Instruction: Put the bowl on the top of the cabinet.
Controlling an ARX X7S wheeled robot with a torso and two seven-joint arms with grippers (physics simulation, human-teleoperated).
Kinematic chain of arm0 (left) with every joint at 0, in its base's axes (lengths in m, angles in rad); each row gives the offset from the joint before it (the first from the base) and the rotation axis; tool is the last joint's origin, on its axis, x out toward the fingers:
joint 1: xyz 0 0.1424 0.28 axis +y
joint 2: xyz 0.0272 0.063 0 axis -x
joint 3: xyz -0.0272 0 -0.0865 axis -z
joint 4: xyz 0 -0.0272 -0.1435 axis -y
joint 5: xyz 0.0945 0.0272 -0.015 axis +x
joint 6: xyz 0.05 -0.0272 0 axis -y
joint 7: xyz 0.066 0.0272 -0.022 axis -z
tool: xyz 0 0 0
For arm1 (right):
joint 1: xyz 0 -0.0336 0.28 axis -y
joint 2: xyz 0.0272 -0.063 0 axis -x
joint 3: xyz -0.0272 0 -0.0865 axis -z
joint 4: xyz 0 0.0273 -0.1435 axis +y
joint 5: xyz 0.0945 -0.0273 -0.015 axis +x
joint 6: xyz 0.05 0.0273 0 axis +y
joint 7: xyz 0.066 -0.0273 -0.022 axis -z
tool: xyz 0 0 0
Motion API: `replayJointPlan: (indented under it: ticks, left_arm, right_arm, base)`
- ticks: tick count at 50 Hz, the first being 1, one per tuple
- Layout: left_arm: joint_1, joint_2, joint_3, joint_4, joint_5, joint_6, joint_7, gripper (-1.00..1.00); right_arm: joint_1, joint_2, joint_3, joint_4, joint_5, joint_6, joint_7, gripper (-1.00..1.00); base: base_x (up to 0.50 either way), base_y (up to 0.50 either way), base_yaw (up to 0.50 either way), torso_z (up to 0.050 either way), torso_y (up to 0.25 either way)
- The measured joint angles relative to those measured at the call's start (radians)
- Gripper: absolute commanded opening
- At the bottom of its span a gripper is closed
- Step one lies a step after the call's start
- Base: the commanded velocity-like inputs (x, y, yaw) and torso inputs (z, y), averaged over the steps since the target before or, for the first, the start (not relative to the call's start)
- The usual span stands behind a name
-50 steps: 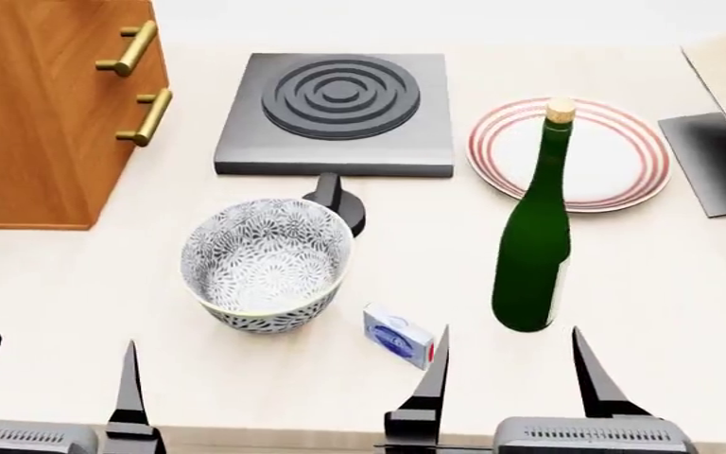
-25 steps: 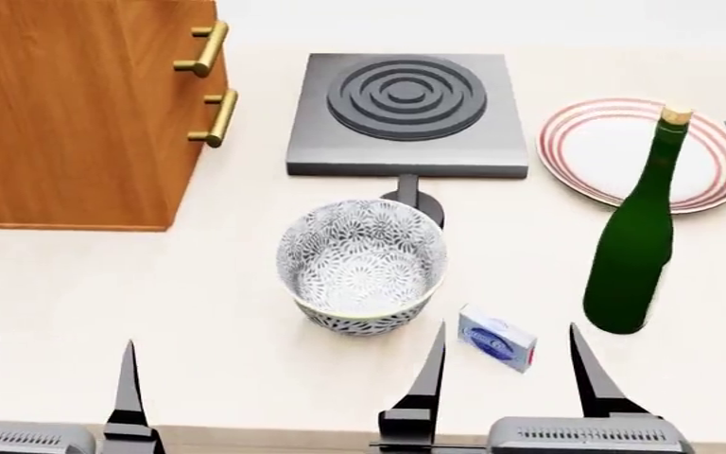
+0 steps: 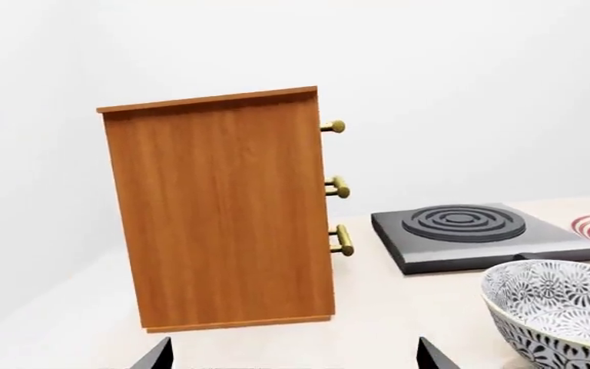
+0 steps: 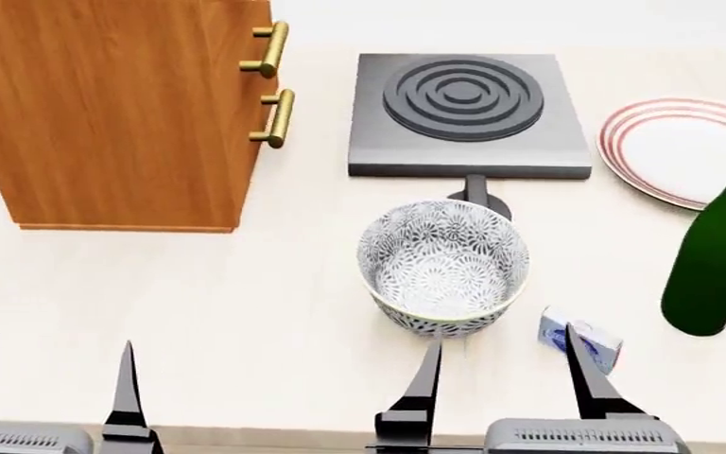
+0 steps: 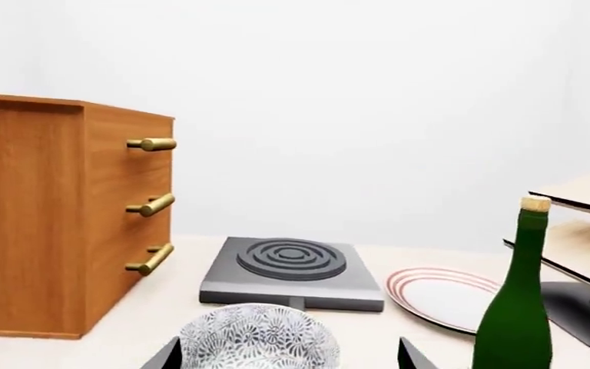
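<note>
The bowl [image 4: 444, 267], deep and white with a dark floral pattern, stands upright on the pale table near its middle. It also shows in the left wrist view, bowl [image 3: 561, 307], and in the right wrist view, bowl [image 5: 259, 338]. The brown wood cabinet [image 4: 124, 104] with brass handles stands at the back left; cabinet [image 3: 223, 207], cabinet [image 5: 49, 223]. My right gripper [image 4: 505, 378] is open just in front of the bowl, its jaws wide apart with nothing between them. My left gripper [image 4: 50, 378] is open near the front left edge, in front of the cabinet.
A grey hotplate [image 4: 468, 113] with a black knob lies behind the bowl. A red-rimmed white plate [image 4: 684, 151] sits at the back right. A green bottle [image 4: 720, 246] stands right of the bowl, and a small blue-white box [image 4: 580, 342] lies by the right gripper. A pale wood rack [image 5: 587, 223] stands far right.
The whole view has shifted: cabinet, bowl, hotplate, bottle and plate all sit further right in the head view than before. Both grippers hold the same open pose.
</note>
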Motion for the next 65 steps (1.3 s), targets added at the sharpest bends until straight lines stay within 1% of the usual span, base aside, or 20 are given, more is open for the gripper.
replayJointPlan:
  ticks: [19,33,48,60,65]
  left_arm:
    - [0.002,-0.012,0.005,0.006,-0.012,0.001,-0.013,1.00]
    - [0.006,-0.021,0.007,0.009,-0.020,0.007,-0.022,1.00]
    - [0.006,-0.029,0.015,0.012,-0.027,0.006,-0.033,1.00]
    - [0.006,-0.036,0.019,0.010,-0.032,0.009,-0.041,1.00]
    - [0.007,-0.039,0.022,0.010,-0.034,0.010,-0.044,1.00]
  right_arm:
    - [0.004,0.011,-0.020,0.003,-0.003,-0.001,0.017,1.00]
    - [0.000,0.021,-0.030,-0.001,0.009,-0.011,0.019,1.00]
    - [0.002,0.030,-0.039,0.000,0.010,-0.011,0.031,1.00]
    - [0.001,0.033,-0.038,-0.005,0.035,-0.003,0.031,1.00]
    - [0.000,0.037,-0.042,-0.006,0.040,0.000,0.030,1.00]
  base:
    - [0.00,0.50,0.00,0.000,0.000]
    - [0.00,0.07,0.00,0.000,0.000]
    - [0.00,0.47,0.00,0.000,0.000]
    - [0.00,0.01,0.00,0.000,0.000]
    - [0.40,0.00,0.00,0.000,0.000]
